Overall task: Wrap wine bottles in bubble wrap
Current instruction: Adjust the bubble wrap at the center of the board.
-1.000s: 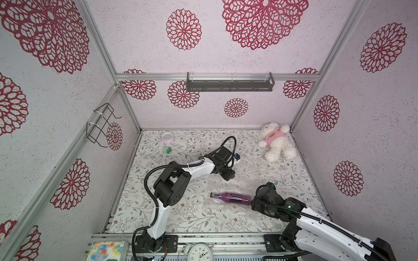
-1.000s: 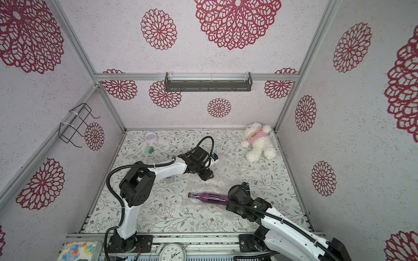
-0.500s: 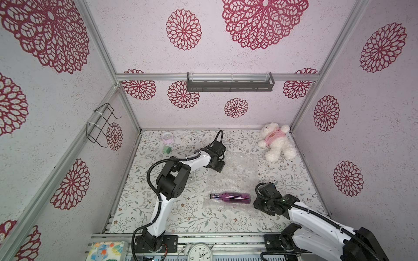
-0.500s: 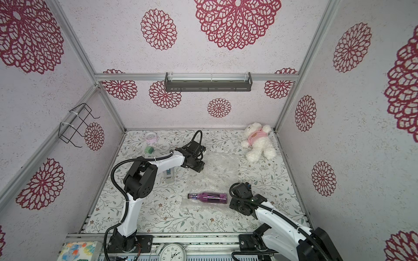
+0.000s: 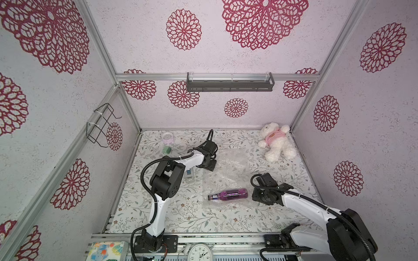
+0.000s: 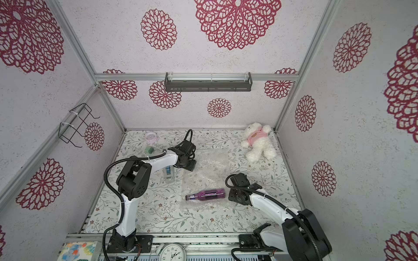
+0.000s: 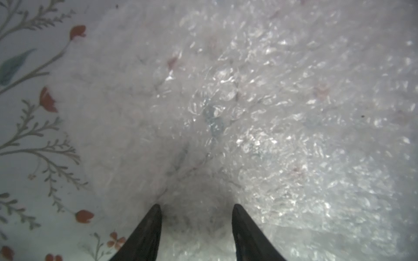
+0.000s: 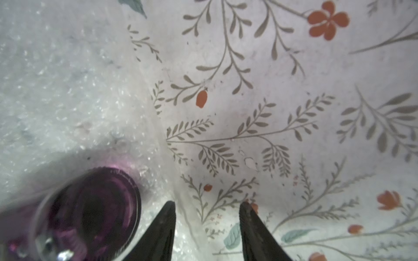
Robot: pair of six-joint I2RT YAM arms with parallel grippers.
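Note:
The wine bottle (image 5: 227, 194) (image 6: 205, 194), clear glass with purple liquid, lies on its side with its cap to the left. It rests on the near part of the flat bubble wrap (image 5: 226, 169) (image 6: 204, 169). My left gripper (image 5: 209, 166) (image 6: 189, 166) sits at the sheet's far left corner. In the left wrist view it (image 7: 196, 206) is open, with only bubble wrap (image 7: 248, 101) beneath. My right gripper (image 5: 260, 196) (image 6: 235, 196) is just right of the bottle's base. It (image 8: 207, 204) is open over the sheet's right edge, with the bottle's base (image 8: 90, 208) beside one finger.
A white teddy bear (image 5: 277, 142) lies at the far right corner. A tape dispenser (image 5: 190, 176) sits under the left arm. A green block (image 5: 167, 149) and a small pink pot (image 5: 167, 137) stand at the far left. A wire rack (image 5: 101, 124) hangs on the left wall and a shelf (image 5: 229, 82) on the back wall.
My left gripper has moved left from the middle of the sheet to its far left corner. The right gripper has moved slightly toward the far side and closed a little. The bottle has turned slightly, its base now farther from me.

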